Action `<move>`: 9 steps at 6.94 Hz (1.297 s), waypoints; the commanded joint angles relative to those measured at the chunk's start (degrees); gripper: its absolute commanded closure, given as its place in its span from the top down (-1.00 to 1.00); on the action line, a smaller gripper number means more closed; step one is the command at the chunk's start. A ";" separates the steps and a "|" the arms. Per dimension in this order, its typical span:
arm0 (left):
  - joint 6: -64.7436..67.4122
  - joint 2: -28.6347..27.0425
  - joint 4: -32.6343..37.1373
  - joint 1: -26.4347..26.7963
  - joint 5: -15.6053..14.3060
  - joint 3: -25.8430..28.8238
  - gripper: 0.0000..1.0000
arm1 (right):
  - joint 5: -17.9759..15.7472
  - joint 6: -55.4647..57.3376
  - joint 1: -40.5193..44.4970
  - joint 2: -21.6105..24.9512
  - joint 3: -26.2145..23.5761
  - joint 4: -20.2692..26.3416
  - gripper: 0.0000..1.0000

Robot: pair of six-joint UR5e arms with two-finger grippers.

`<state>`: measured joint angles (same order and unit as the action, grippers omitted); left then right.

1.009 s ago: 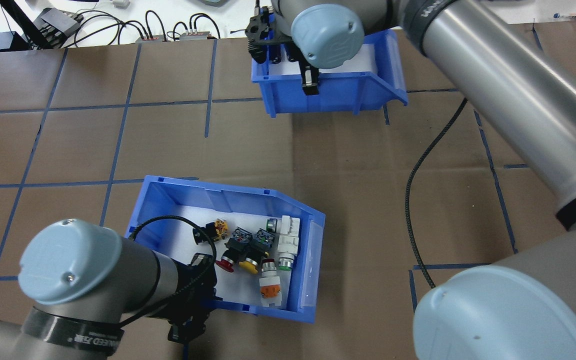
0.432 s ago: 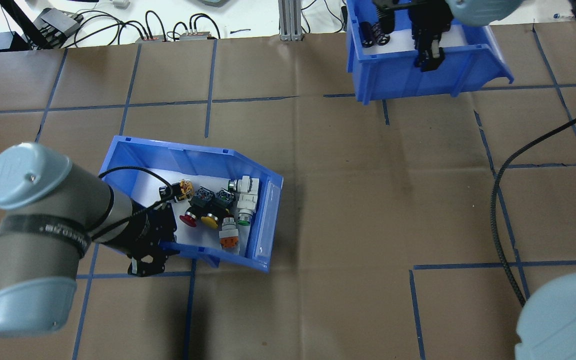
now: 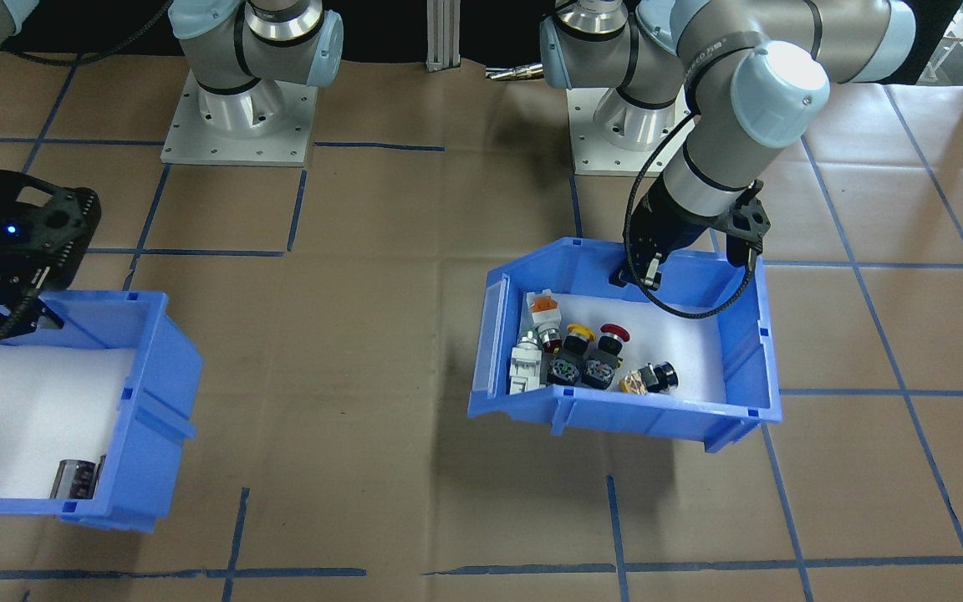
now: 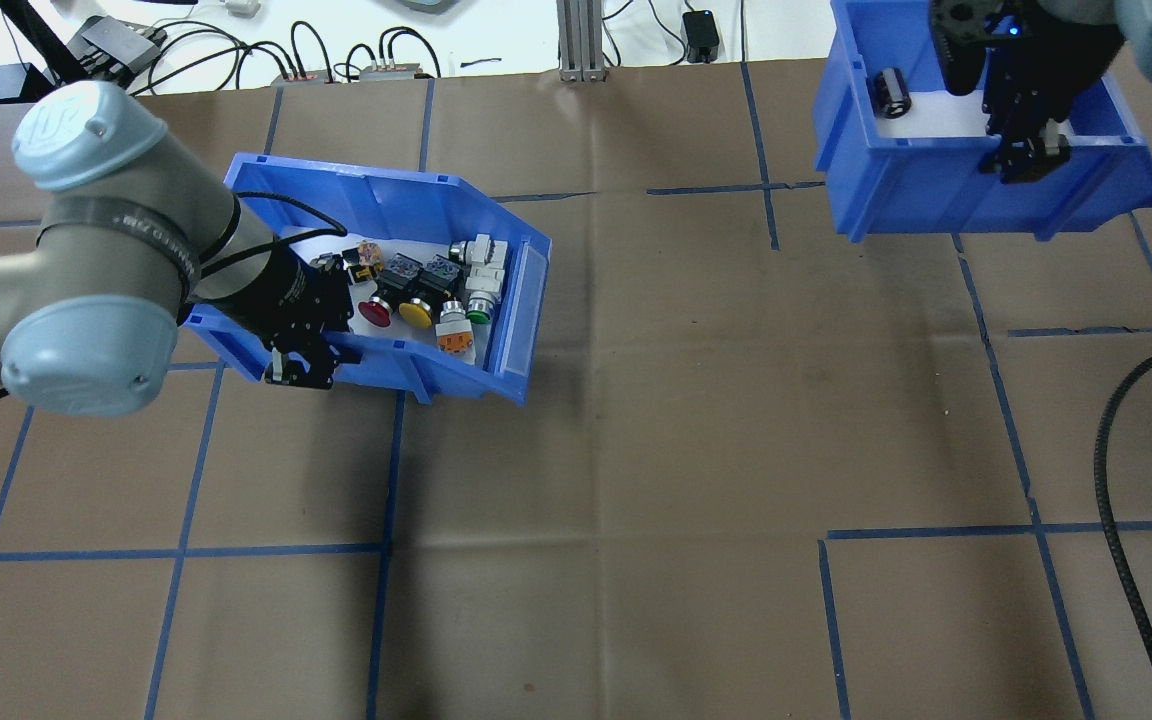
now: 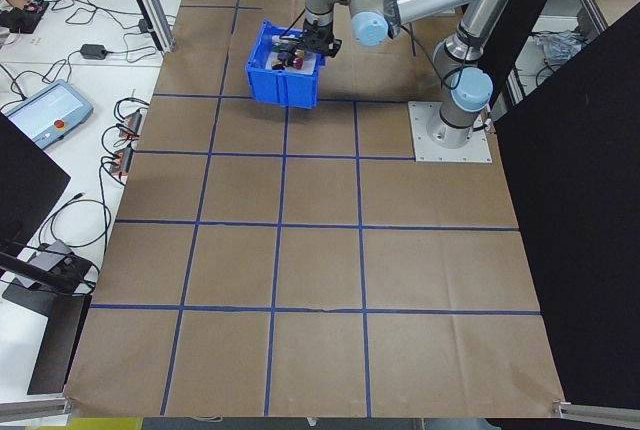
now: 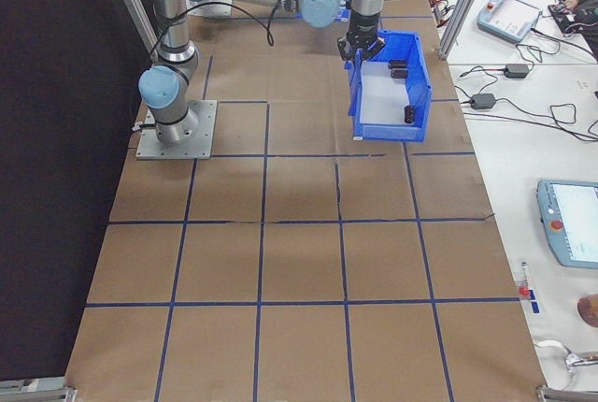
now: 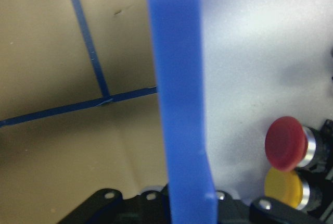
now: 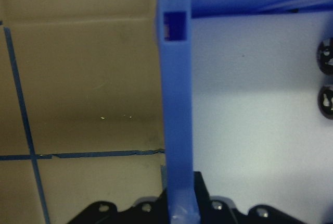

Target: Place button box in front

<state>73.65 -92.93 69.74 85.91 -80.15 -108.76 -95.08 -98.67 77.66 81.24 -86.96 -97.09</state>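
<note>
The blue plastic open-front button box point(image 4: 386, 200), lined with white foam and holding red, yellow, orange and white push-button switches point(image 4: 426, 295), hung tilted above the brown paper-covered bench point(image 4: 636, 450) on the robot's left side, casting a shadow below it. The left claw point(image 4: 301, 365) was clamped on the box's near side wall, one finger inside and one outside, as the left wrist view showed the blue wall point(image 7: 182, 104) running between them. Far across the bench, the right claw point(image 4: 1026, 155) was likewise clamped over the wall of a second blue plastic bin point(image 4: 936, 200) with a white liner and dark cylindrical capacitors point(image 4: 891, 90). Blue tape lines point(image 4: 386, 550) divided the bench into squares, with open surface between the two bins. A black braided cable point(image 4: 1126, 520) curved over the bench's right part, and an aluminium post point(image 4: 576, 40), wires and small devices lay along the far edge.
</note>
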 commanded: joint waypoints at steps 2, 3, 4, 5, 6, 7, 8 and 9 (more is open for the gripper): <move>12.79 -16.09 -5.57 8.62 0.52 15.01 -1.00 | -0.10 -4.31 -6.98 11.37 -13.28 -1.69 -1.00; 16.40 -19.71 -5.58 11.18 0.61 19.33 -0.99 | -0.37 -7.73 -7.43 13.32 -15.76 -3.18 -1.00; 19.92 -23.40 -5.75 12.86 0.78 23.20 -0.99 | -0.63 -9.15 -7.35 13.51 -16.22 -4.42 -1.00; 22.57 -26.66 -5.84 13.92 3.05 26.98 -0.98 | -0.72 -9.17 -7.34 13.60 -16.66 -4.43 -1.00; 25.03 -29.47 -5.84 15.15 3.24 30.15 -0.96 | -0.72 -9.17 -7.34 13.69 -16.92 -4.52 -1.00; 26.88 -31.68 -6.80 16.73 3.24 31.83 -0.90 | -0.72 -9.26 -7.34 13.69 -16.93 -4.52 -1.00; 28.47 -32.13 -7.15 17.96 3.33 32.20 -0.88 | -0.64 -9.34 -7.34 13.77 -17.01 -4.43 -1.00; 28.39 -32.14 -7.94 19.19 3.33 32.12 -0.82 | -0.63 -9.26 -7.26 14.47 -17.45 -4.25 -1.00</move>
<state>101.27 -124.56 62.61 103.56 -76.87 -77.03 -95.74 -107.95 70.32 95.14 -104.04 -101.49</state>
